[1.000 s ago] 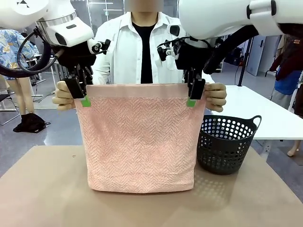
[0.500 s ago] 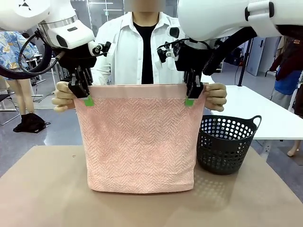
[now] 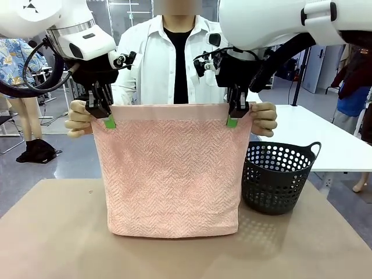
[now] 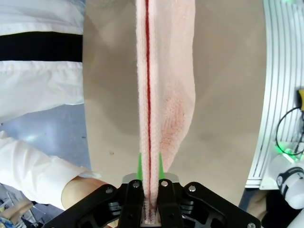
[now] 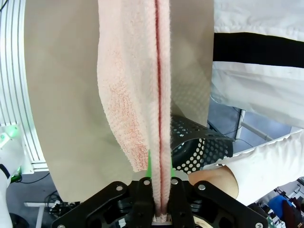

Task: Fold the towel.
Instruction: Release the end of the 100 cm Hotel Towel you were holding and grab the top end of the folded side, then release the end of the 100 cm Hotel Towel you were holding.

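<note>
1. Towel hangs doubled over mid-tabletop, beside the dark basket.
2. Left gripper clamped on its upper left corner.
3. Right gripper clamped on upper right corner; person's hands alongside.

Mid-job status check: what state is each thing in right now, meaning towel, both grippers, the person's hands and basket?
towel: hanging in two layers from its top edge, lower end down at the table
left gripper: shut on the towel's top corner
right gripper: shut on the other top corner
hands: the person's, holding the top edge just outside each gripper
basket: upright on the table
</note>
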Robot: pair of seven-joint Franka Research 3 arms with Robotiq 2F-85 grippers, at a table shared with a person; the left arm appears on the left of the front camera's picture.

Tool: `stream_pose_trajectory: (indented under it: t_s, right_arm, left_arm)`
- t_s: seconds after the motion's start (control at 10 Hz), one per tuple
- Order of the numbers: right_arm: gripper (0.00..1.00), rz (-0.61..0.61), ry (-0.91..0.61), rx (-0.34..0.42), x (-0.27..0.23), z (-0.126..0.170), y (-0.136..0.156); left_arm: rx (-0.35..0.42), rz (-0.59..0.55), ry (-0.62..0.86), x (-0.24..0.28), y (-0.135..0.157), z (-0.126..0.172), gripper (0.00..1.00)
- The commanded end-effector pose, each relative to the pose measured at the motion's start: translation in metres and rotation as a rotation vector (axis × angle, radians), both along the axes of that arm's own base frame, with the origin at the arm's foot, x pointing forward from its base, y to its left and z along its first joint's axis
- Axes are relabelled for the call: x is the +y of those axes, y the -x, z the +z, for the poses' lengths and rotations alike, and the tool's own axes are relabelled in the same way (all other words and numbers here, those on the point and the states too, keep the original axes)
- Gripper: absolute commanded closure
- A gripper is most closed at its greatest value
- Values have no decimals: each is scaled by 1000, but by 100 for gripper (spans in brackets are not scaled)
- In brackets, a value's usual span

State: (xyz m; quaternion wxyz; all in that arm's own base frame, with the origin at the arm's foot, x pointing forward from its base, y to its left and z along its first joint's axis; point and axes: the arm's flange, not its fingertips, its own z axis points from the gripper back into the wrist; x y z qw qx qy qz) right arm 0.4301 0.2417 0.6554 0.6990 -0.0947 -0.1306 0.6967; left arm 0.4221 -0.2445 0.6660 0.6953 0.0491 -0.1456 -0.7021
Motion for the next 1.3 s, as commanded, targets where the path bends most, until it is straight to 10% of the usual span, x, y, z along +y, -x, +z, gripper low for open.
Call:
stream_pose_trajectory:
  t_s: [0.0,1.2]
  right_arm:
    - [100,2,1,-4,0,2,2]
    - [100,2,1,-4,0,2,2]
  left_arm:
    - [-5,9,-5,-1,1,1,100]
    - [-5,9,-5,-1,1,1,100]
